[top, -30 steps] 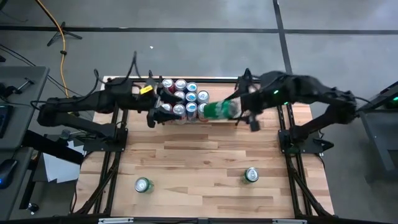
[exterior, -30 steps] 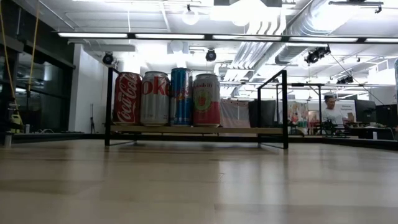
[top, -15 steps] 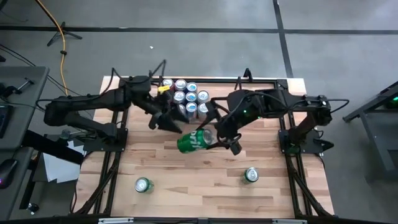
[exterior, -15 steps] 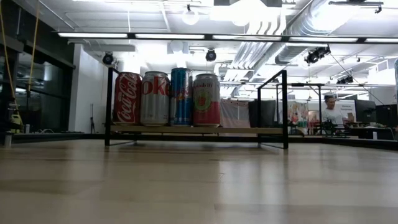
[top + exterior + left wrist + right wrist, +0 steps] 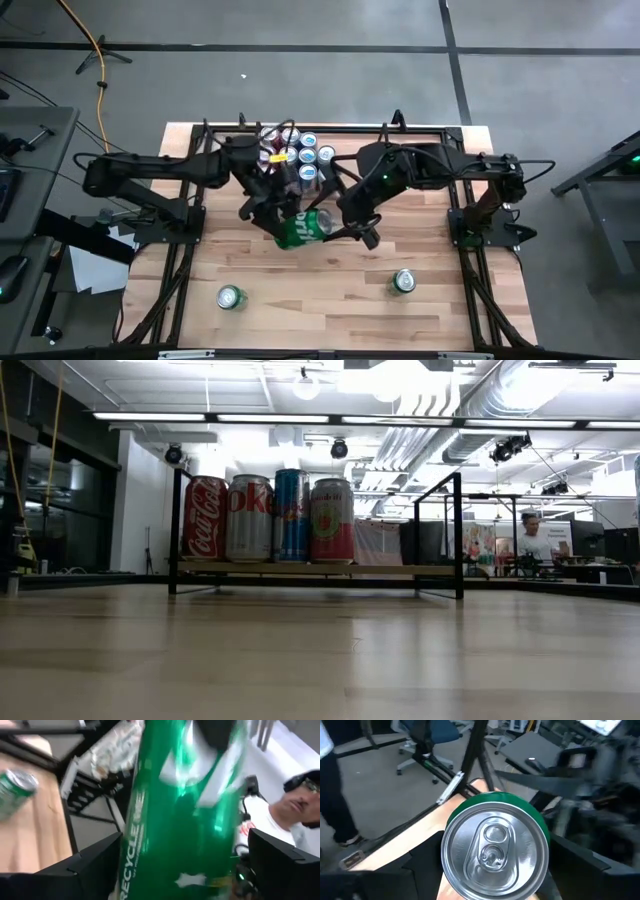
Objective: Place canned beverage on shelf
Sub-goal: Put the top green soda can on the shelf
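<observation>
While the right pincer [image 5: 352, 225] grips the green can [image 5: 300, 227] at frame centre, keep your left pincer [image 5: 268, 212] spread around it; close squarely before release.

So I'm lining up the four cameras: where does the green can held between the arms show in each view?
High view: the green can is mid-table, between both arms, in front of the shelf.
Low view: not in it.
Left wrist view: it fills the middle.
Right wrist view: its silver top faces the camera.
Shared landmark: the wooden table.
</observation>
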Tool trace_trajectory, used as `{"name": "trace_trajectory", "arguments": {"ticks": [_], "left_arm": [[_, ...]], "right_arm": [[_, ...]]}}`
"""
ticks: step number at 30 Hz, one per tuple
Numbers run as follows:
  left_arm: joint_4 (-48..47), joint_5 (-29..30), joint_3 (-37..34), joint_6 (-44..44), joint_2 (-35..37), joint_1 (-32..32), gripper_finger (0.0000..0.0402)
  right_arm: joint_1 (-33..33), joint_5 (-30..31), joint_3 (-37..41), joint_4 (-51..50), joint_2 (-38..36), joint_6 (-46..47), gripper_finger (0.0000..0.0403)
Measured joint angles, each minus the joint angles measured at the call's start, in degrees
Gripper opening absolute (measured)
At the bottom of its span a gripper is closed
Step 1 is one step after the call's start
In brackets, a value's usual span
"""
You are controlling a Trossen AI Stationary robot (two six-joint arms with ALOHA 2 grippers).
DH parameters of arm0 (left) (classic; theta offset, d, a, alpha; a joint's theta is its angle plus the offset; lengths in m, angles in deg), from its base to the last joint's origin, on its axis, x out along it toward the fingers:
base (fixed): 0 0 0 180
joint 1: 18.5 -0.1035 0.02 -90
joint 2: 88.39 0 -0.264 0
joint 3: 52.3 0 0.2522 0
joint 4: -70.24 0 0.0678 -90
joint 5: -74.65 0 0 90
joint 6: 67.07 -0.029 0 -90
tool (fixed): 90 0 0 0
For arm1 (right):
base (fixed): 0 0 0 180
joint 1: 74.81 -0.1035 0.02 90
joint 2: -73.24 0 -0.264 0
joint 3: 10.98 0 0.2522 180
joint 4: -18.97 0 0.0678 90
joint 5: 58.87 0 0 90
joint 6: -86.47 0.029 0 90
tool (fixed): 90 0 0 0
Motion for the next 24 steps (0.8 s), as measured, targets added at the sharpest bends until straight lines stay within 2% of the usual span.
{"name": "trace_trajectory", "arguments": {"ticks": [8, 11, 15, 19, 21, 24], "left_arm": [[0.1, -2.7, 0.0, -1.0, -1.9, 2.0, 0.0336], [0.3, -2.7, 0.0, -1.0, -2.2, 2.0, 0.0310], [0.4, -3.2, 0.0, -1.4, -2.2, 1.2, 0.0242], [0.4, -4.2, 0.0, -1.5, -2.1, 0.0, 0.0244], [0.0, -5.0, 0.0, -1.8, -2.1, -0.5, 0.0244], [-1.4, -5.3, 0.0, -2.4, -2.1, -1.5, 0.0243]], "right_arm": [[0.2, 0.7, 0.0, 0.6, 0.0, 0.0, 0.0282], [0.2, 0.7, 0.0, 0.7, 0.0, 0.0, 0.0282], [0.2, 0.6, 0.0, 0.9, -0.1, -0.7, 0.0282], [0.2, 0.7, 0.0, 0.9, -0.1, -0.8, 0.0282], [0.2, 1.6, 0.0, 0.9, -0.1, -0.2, 0.0294], [0.1, 4.6, 0.0, 0.4, -0.3, 5.0, 0.0336]]}}
